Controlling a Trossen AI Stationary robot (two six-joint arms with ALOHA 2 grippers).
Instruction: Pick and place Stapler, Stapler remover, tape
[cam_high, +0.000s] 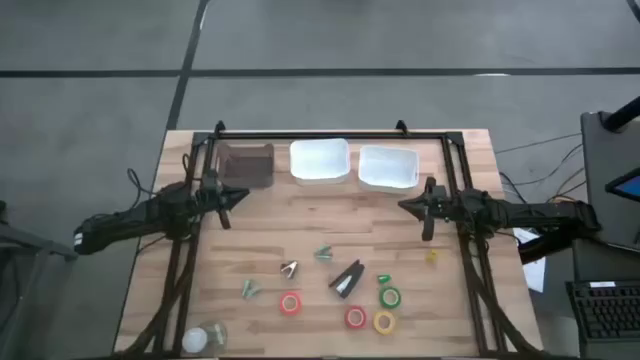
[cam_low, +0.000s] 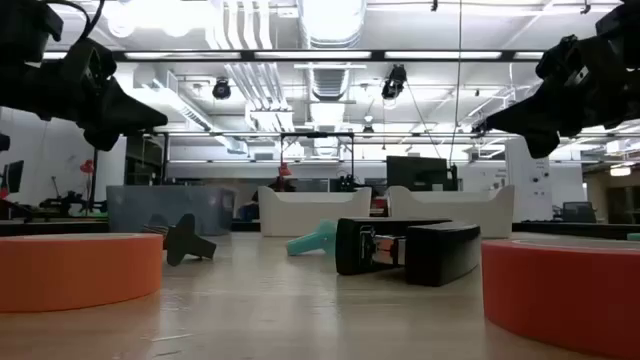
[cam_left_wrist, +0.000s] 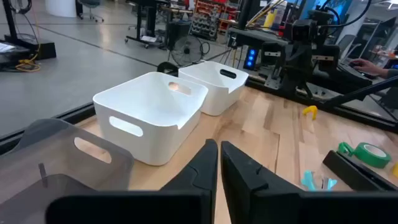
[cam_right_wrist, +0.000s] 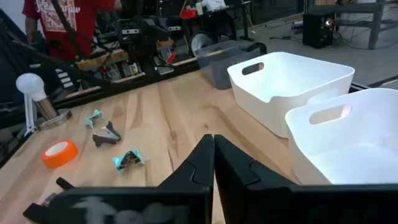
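Note:
The black stapler (cam_high: 347, 279) lies on the wooden table toward its near edge; it also shows in the low view (cam_low: 405, 250). A dark staple remover (cam_high: 290, 268) and two teal ones (cam_high: 324, 253) (cam_high: 249, 289) lie around it. Two red tape rolls (cam_high: 290, 303) (cam_high: 355, 317), a green roll (cam_high: 388, 297) and a yellow roll (cam_high: 385, 321) lie flat near the front edge. My left gripper (cam_high: 240, 196) (cam_left_wrist: 219, 152) hovers shut and empty at the far left. My right gripper (cam_high: 405, 206) (cam_right_wrist: 213, 146) hovers shut and empty at the far right.
A grey-brown bin (cam_high: 245, 165) and two white bins (cam_high: 320, 160) (cam_high: 388, 167) stand along the far edge. A small yellow piece (cam_high: 431, 257) lies at the right, and a white bulb-like object (cam_high: 205, 338) at the near left corner. A person stands beyond the table (cam_right_wrist: 62, 18).

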